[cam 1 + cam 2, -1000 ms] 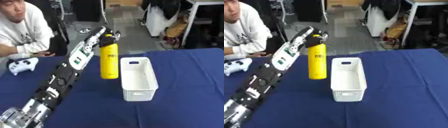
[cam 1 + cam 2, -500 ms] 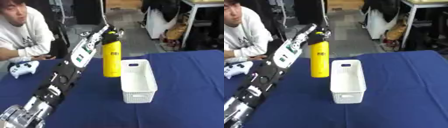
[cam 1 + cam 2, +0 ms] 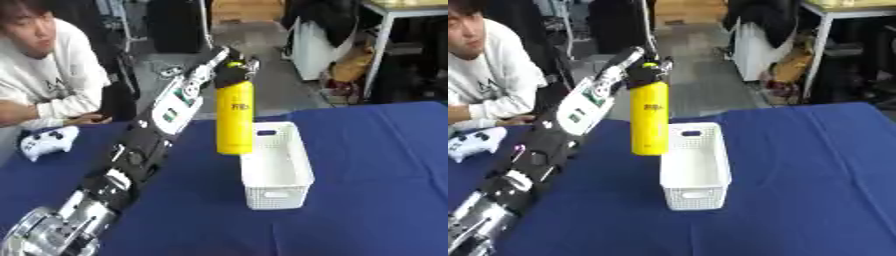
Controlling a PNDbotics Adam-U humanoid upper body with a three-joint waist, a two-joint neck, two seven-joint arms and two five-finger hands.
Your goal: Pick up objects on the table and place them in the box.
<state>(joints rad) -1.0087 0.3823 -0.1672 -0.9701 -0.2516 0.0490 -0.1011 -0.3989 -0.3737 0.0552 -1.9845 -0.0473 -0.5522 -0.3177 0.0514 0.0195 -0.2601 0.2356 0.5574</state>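
Blue-clothed table [image 3: 367, 165], cluttered room behind. Left hand [image 3: 229, 67] is wrapped around yellow bottle [image 3: 234, 117] at its top, bottle upright and airborne beside the box [image 3: 276, 167]'s left rim. Box looks empty; drop-in not yet done.

The yellow bottle [image 3: 234, 117], at the frame's upper middle, bears a small dark mark, too blurred to read; no other text is legible.

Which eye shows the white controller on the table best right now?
The left eye view: the white game controller lies whole on the blue tablecloth, left of the robot's left arm. In the right eye view it sits at the left edge, partly cut off by the frame.
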